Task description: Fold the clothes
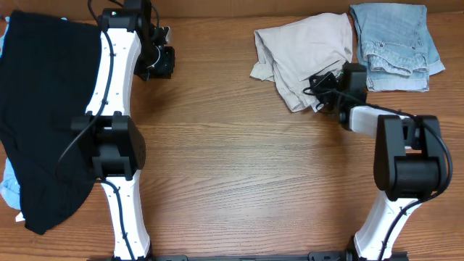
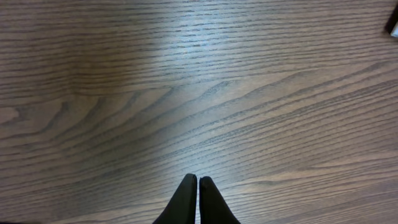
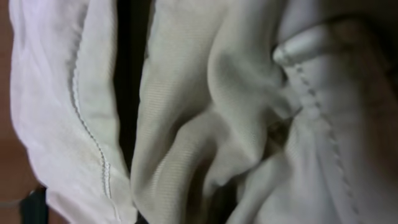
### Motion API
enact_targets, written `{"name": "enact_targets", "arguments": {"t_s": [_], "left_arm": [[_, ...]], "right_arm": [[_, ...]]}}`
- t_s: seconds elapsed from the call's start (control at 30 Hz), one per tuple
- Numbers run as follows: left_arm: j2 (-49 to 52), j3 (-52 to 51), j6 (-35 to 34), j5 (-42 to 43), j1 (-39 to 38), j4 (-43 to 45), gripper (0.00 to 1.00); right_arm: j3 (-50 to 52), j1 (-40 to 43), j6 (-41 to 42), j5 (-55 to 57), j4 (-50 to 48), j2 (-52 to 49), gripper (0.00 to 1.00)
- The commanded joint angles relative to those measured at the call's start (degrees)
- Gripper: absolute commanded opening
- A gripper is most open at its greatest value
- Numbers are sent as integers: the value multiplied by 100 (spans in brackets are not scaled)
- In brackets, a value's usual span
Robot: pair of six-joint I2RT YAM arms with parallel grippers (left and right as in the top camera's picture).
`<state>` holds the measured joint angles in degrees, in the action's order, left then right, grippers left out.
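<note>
The beige khaki shorts (image 1: 304, 47) lie crumpled at the back right of the table. My right gripper (image 1: 324, 87) is pressed onto their lower right edge. The right wrist view is filled with beige folds and stitched seams (image 3: 186, 124), and the fingers are hidden in the cloth. Light-blue denim shorts (image 1: 395, 43) lie folded just right of the beige ones. A black garment (image 1: 43, 109) is spread over the left side. My left gripper (image 1: 161, 61) is shut and empty over bare wood (image 2: 198, 180), to the right of the black garment.
A bit of light-blue cloth (image 1: 9, 190) peeks out from under the black garment at the left edge. The wooden table (image 1: 246, 167) shows between the two arm bases. A dark object (image 2: 392, 26) sits at the right edge of the left wrist view.
</note>
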<state>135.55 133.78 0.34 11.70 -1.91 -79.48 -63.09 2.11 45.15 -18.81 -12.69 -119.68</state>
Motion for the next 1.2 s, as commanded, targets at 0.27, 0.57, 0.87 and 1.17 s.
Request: {"name": "enact_targets", "arguments": {"t_s": [0.27, 0.57, 0.87, 1.17], "left_arm": [[-66, 94, -37, -31, -70, -2, 4], [-66, 94, -37, -31, -70, -9, 4], [-66, 94, -37, -31, -70, -26, 5], [-66, 94, -37, -33, -68, -17, 37]], "right_arm": [[-1436, 216, -1725, -2227, 2208, 2280, 4], [-1720, 203, -2210, -2417, 3512, 3768, 4], [-1714, -800, -2640, -1589, 5893, 3707, 70], [-1714, -2968, -1937, 901, 7744, 3628, 80]]}}
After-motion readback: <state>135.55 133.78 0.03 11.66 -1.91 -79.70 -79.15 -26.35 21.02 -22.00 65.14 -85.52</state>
